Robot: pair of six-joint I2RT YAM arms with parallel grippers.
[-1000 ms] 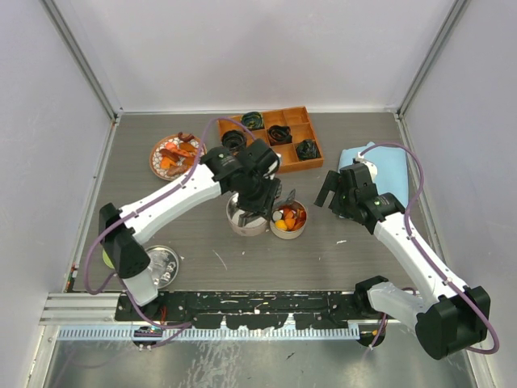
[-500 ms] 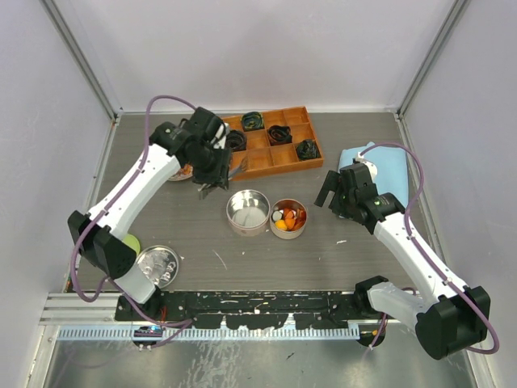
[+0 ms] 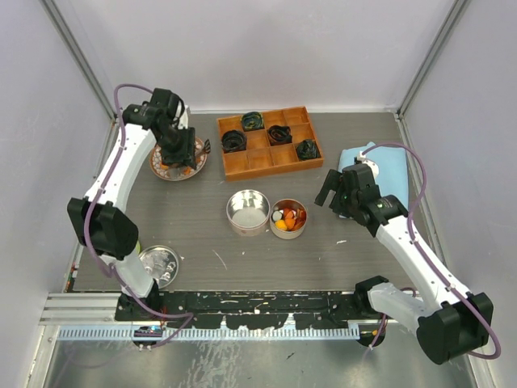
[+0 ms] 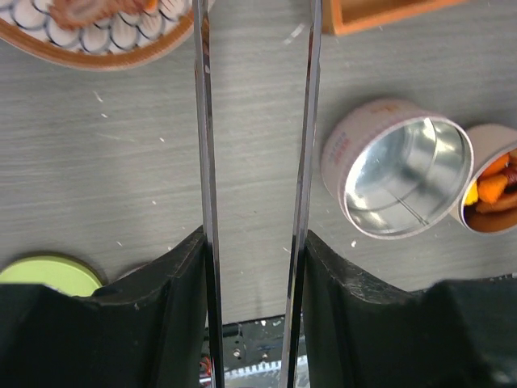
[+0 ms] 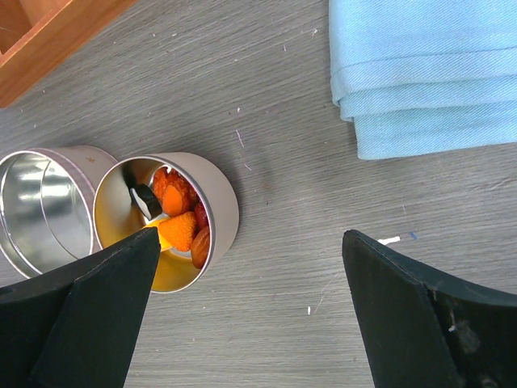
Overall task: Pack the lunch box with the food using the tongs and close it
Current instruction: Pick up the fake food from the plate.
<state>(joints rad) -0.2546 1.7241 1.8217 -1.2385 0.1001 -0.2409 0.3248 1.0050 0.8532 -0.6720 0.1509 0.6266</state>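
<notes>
My left gripper (image 3: 184, 150) is shut on the tongs (image 4: 204, 153), whose two thin silver arms run up between its fingers (image 4: 182, 275) with a gap between them. It hangs over the patterned plate (image 3: 166, 170), which carries orange and red food (image 4: 90, 10). The tong tips are out of the wrist view. The lunch box is two round tins: an empty one (image 3: 248, 211) and one holding orange, red and yellow food (image 3: 289, 217). My right gripper (image 3: 329, 192) stands open just right of the filled tin (image 5: 214, 206), with nothing between its fingers.
An orange compartment tray (image 3: 258, 160) with dark coiled lumps sits at the back. A folded blue cloth (image 3: 381, 166) lies at the right. A silver lid (image 3: 159, 263) and a green disc (image 4: 48, 275) rest near the left arm's base.
My left arm has swung with the tongs from over the tins back and left to the plate. The right arm has stayed still.
</notes>
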